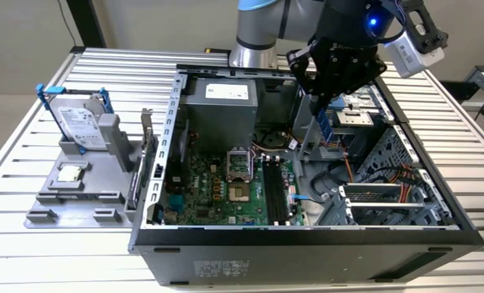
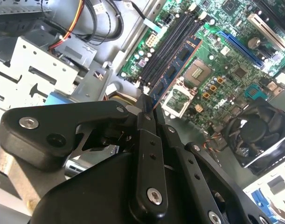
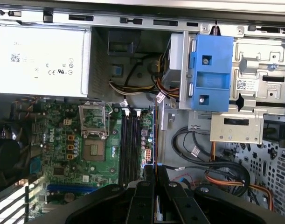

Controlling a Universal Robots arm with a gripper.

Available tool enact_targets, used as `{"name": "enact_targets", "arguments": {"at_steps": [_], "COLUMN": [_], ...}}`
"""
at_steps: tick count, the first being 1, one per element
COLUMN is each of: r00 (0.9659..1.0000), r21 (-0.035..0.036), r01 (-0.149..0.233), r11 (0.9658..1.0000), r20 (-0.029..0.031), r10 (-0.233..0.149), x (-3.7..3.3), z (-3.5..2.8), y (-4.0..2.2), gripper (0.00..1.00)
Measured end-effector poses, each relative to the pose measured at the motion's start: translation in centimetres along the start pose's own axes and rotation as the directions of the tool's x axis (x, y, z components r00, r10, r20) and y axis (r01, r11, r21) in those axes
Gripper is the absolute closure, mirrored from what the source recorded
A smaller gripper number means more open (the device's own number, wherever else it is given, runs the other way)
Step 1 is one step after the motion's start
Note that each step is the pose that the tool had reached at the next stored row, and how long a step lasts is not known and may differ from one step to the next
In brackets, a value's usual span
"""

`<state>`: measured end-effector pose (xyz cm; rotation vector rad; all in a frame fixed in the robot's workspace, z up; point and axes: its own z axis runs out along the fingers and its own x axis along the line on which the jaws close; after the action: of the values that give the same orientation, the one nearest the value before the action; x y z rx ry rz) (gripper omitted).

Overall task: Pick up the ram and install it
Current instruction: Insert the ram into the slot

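Gripper [image 2: 144, 108] pinching the ram [image 2: 177, 68] by one end, stick hanging above the motherboard [image 2: 226, 60], near its black slots [image 2: 171, 43]

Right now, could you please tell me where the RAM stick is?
The ram stick is clamped in the gripper, hanging on end over the open computer case, to the exterior view's right of the black memory slots and not yet seated.

Open computer case [image 1: 307, 241] on the slatted bench [image 1: 63, 256] — beside it, a hard drive [image 1: 80, 125] standing in a grey holder [image 1: 71, 198].
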<state>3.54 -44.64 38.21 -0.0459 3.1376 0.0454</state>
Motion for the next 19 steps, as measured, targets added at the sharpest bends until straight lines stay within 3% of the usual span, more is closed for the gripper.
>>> {"name": "enact_targets", "arguments": {"at_steps": [19], "r00": [1.0000], "r21": [0.0000], "r01": [0.000], "r11": [1.0000], "r20": [0.0000], "r10": [0.000], "x": [0.00], "z": [0.73], "y": [-0.02], "gripper": [1.00]}}
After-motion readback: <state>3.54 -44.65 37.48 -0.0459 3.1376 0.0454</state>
